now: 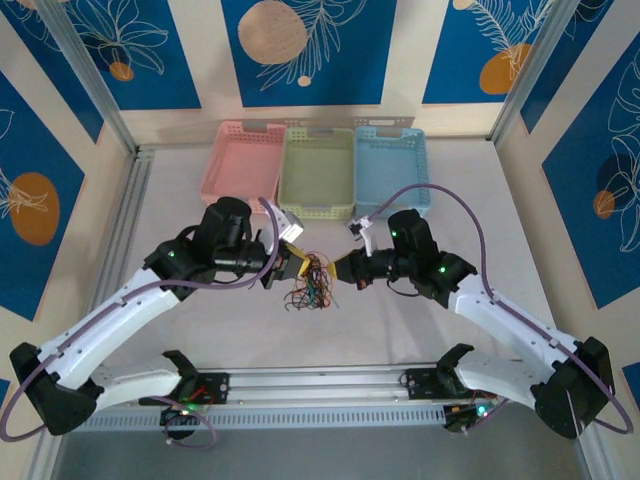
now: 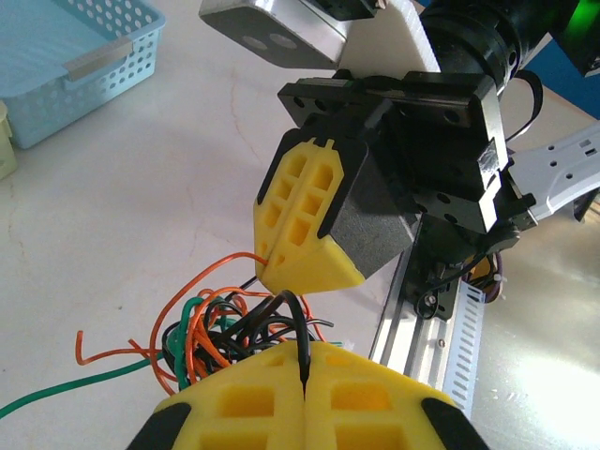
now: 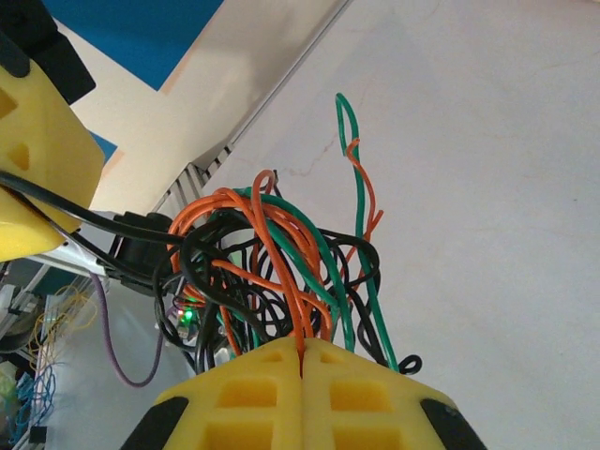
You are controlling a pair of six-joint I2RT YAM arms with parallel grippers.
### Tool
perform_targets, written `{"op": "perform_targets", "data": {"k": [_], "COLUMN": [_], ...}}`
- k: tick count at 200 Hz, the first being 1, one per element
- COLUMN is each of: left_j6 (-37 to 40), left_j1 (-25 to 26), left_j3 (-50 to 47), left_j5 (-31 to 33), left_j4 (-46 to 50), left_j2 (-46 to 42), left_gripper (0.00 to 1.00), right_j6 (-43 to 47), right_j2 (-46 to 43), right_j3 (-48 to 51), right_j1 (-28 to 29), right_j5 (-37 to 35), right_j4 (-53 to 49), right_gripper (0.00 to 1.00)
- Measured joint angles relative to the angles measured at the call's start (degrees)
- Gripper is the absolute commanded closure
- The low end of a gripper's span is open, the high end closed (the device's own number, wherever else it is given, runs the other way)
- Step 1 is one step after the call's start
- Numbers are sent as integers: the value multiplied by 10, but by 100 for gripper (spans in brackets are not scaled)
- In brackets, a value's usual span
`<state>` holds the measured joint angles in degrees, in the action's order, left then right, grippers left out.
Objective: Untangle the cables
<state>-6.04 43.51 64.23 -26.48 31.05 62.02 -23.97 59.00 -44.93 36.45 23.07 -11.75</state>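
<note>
**A:** Where were the cables found, and how were they held?

**B:** The cables (image 1: 308, 285) were seen bunched between the two arms, over the middle of the tabletop (image 1: 430, 335). The left jaws were closed on a black strand (image 2: 302, 330). The right jaws were closed on an orange strand (image 3: 286, 281), with a green strand (image 3: 307, 248) passing just behind their tips. Since the knot was gripped from opposite sides, it was judged that the bundle was meant to be drawn apart so that its loops could be slackened.

**A:** What was given by one view and withheld by another?

**B:** From the top camera the bundle was rendered as a small dark tuft in which no single strand could be followed. However, the three baskets (image 1: 318, 208) at the far edge were laid out whole there. In the left wrist view the black strand was shown entering the seam of the shut left jaws, and the yellow tip of the right jaws was seen touching an orange loop. In the right wrist view the crossings of orange, green and black were made plain. The bundle was held up above the tabletop.
</note>
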Motion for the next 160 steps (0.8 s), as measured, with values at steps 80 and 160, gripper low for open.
{"op": "perform_targets", "data": {"k": [80, 160], "left_j6": [-20, -45], "left_j1": [0, -11], "left_j3": [-4, -7], "left_j5": [97, 410], "left_j4": [16, 106], "left_j2": [-64, -210], "left_gripper": [100, 100], "right_j6": [-39, -90], "right_j2": [-47, -30], "right_j3": [23, 73], "right_j1": [-63, -315], "right_j5": [-141, -232], "right_j4": [-21, -91], "right_gripper": [100, 100]}}
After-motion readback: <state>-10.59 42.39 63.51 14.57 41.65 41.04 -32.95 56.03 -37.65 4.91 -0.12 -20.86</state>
